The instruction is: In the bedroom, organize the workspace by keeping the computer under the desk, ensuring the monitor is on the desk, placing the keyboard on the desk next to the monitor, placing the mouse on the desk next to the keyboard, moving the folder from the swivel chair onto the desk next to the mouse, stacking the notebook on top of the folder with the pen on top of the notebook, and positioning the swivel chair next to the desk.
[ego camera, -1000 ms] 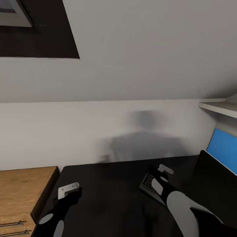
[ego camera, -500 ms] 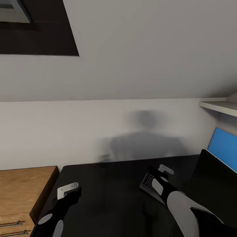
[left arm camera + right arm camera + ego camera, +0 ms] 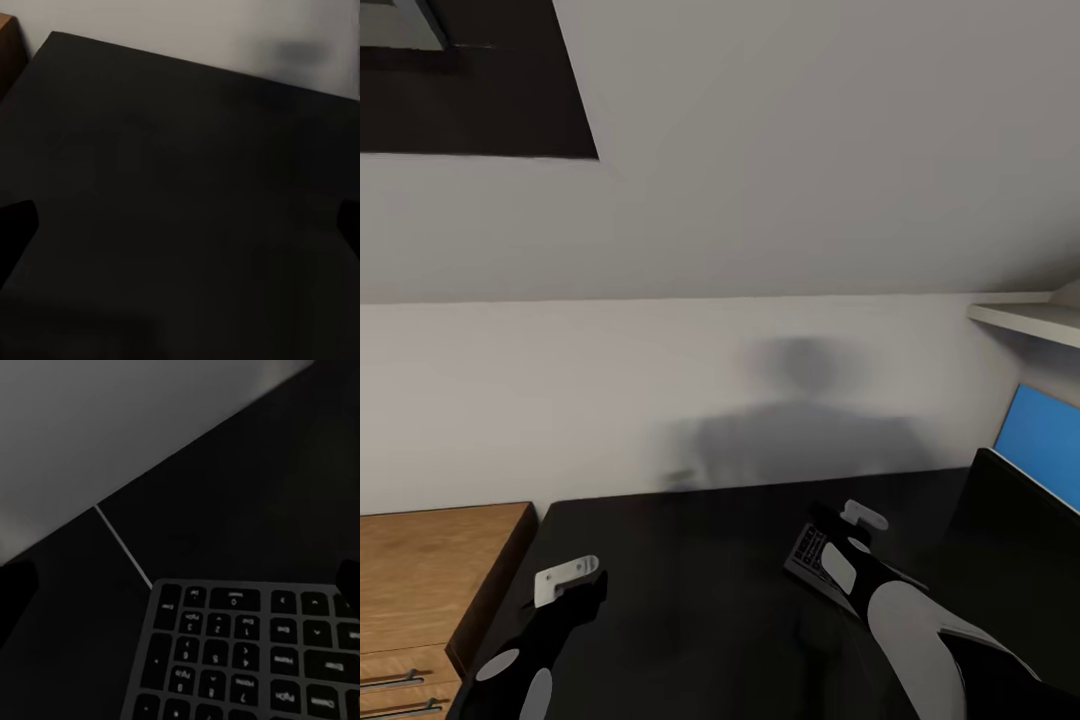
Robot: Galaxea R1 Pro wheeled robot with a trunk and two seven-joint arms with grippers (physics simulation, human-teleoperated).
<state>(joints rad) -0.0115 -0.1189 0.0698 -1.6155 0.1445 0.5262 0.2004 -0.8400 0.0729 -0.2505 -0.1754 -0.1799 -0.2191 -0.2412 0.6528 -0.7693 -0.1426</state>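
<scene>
The keyboard (image 3: 807,556) lies by my right gripper (image 3: 838,540), on the black desk (image 3: 680,560) top at 5 o'clock in head view. Monitor (image 3: 1010,520) sits at 4 o'clock, just beside it. My left gripper (image 3: 565,582) hangs spread and empty at 7 o'clock, beside the wooden drawer unit (image 3: 430,560).

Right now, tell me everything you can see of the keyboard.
The keyboard is flat and black, with dark keys bearing small pale legends and a thin grey rim. In the head view only one end shows, beside the right arm over the black desk. It rests on the desktop and is not held by the right gripper.
</scene>
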